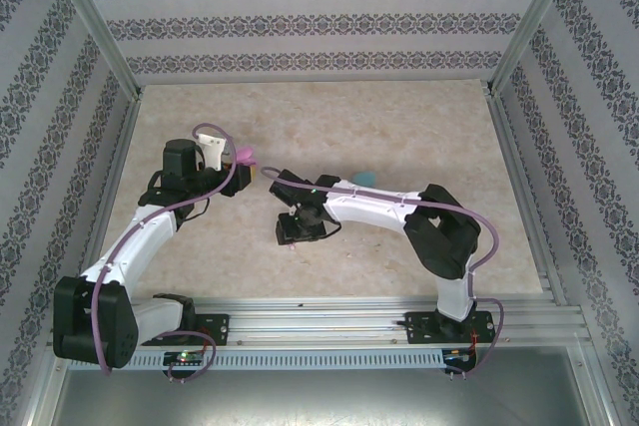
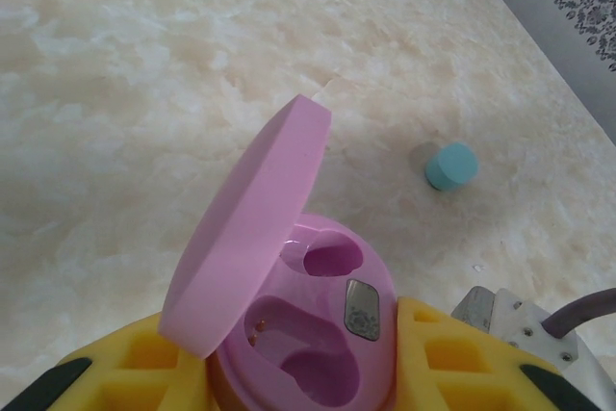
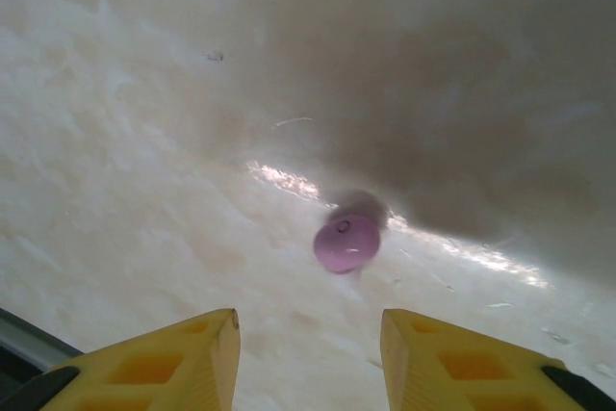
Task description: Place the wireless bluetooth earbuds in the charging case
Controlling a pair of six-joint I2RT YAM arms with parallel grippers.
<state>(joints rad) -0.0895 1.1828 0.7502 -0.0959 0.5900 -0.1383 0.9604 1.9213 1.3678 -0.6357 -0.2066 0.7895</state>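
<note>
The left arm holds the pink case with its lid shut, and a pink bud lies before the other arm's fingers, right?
Not quite: the pink charging case in the left gripper has its lid open, as the left wrist view shows. The pink earbud does lie before the right gripper.

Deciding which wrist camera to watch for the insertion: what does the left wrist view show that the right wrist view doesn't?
Left wrist: the pink charging case, lid open with no earbuds inside, clamped in the left gripper, plus a light blue piece on the table. Right wrist: a pink earbud lying ahead of the open right gripper. Both: yellow fingers and marbled tabletop.
</note>
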